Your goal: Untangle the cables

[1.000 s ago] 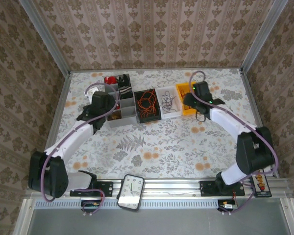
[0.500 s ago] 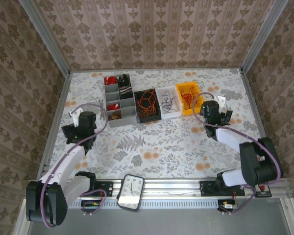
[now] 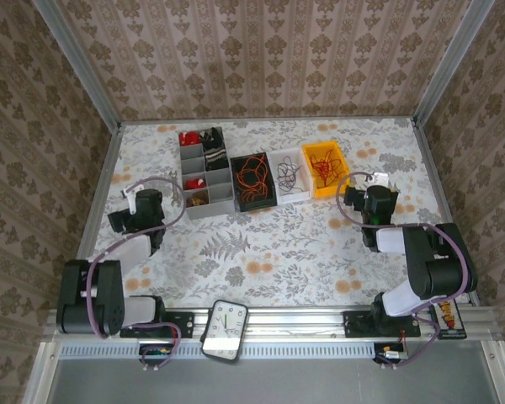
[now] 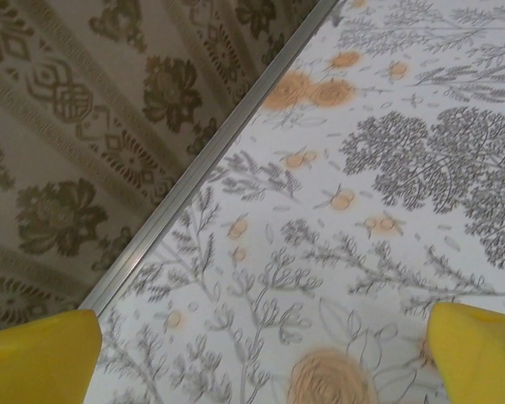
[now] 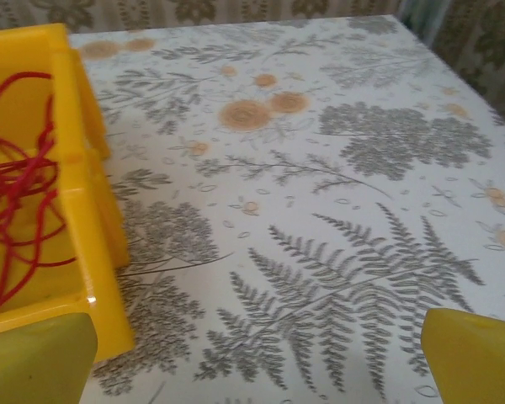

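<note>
The thin looping cables [image 3: 251, 168] lie in three small trays set side by side in the upper middle of the overhead frame. A curly orange bundle [image 3: 254, 183] fills the black rectangular plastic tray [image 3: 254, 205]. A few black wires [image 3: 289, 176] sit in the white tray [image 3: 290, 198] just right of it. The red wires [image 3: 323, 167] lie in the yellow plastic bin [image 3: 328, 193] at the right end of the row. In the right wrist view the red loops rest loose inside the bin at the left edge of the frame.

Just left of the black tray stands a grey compartmented organizer [image 3: 209, 212] with chunky red and black parts in some cells. All of these sit on the floral-patterned surface [image 3: 261, 244].

The right end effector [image 5: 252, 362] is over bare surface. Its yellow fingers [image 5: 475, 358] are in the lower corners of the wrist frame, spread wide apart with nothing between them. The bin's near corner is just beside the left finger. In the overhead frame it sits at middle right, near the bin.

The left end effector [image 4: 257, 362] is likewise spread wide and empty, above bare surface next to the aluminium edge rail [image 4: 194, 177] and the patterned wallpaper wall [image 4: 84, 126]. In the overhead frame it sits at middle left, just left of the organizer and well apart from the cables.
</note>
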`<state>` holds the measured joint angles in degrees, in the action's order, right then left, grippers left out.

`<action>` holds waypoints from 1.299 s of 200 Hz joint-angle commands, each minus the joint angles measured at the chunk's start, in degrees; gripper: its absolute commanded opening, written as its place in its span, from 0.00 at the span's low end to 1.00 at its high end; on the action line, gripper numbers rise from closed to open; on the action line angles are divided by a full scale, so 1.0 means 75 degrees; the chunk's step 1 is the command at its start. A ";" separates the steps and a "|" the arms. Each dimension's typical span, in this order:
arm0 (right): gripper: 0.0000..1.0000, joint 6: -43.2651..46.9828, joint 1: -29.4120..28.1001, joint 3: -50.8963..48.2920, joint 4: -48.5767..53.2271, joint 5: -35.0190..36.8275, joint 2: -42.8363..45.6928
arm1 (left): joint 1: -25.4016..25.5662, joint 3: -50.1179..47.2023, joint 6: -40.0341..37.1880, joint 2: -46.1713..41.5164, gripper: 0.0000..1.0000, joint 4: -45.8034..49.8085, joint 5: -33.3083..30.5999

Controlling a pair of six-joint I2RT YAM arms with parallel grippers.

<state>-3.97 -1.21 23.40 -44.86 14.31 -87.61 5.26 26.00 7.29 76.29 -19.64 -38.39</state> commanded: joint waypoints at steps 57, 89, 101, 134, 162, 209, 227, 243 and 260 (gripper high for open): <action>1.00 0.0189 -0.0096 -0.0073 -0.0658 -0.0656 -0.0005 | -0.0033 -0.0382 -0.1303 0.0246 1.00 -0.2672 0.1494; 1.00 0.0180 -0.0096 -0.0073 -0.0646 -0.0663 -0.0006 | -0.0006 -0.1498 -0.1259 0.0878 1.00 -0.5425 0.2817; 1.00 0.0180 -0.0096 -0.0061 -0.0651 -0.0672 -0.0003 | -0.0073 -0.1381 -0.1398 0.1647 1.00 -0.5971 0.3343; 1.00 0.0188 -0.0096 -0.0061 -0.0641 -0.0677 -0.0006 | -0.0335 -0.0741 -0.1225 0.1690 1.00 -0.4925 0.3553; 1.00 0.0178 -0.0096 -0.0049 -0.0610 -0.0695 -0.0016 | -0.0467 -0.0648 -0.1092 0.1667 1.00 -0.4660 0.3685; 1.00 0.0177 -0.0096 -0.0035 -0.0604 -0.0693 -0.0014 | -0.0326 -0.0560 -0.1206 0.1696 1.00 -0.4553 0.3446; 1.00 0.0177 -0.0096 -0.0031 -0.0604 -0.0683 -0.0014 | -0.0335 -0.0560 -0.1200 0.1705 1.00 -0.4553 0.3455; 1.00 0.0181 -0.0096 -0.0037 -0.0591 -0.0692 -0.0023 | -0.0327 -0.0560 -0.1206 0.1699 1.00 -0.4553 0.3450; 1.00 0.0189 -0.0096 -0.0015 -0.0561 -0.0697 -0.0036 | -0.0328 -0.0560 -0.1205 0.1699 1.00 -0.4559 0.3451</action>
<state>-3.11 -1.65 23.29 -47.70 10.02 -87.61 2.59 20.32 -1.96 89.41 -53.23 -12.62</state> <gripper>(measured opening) 0.999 0.997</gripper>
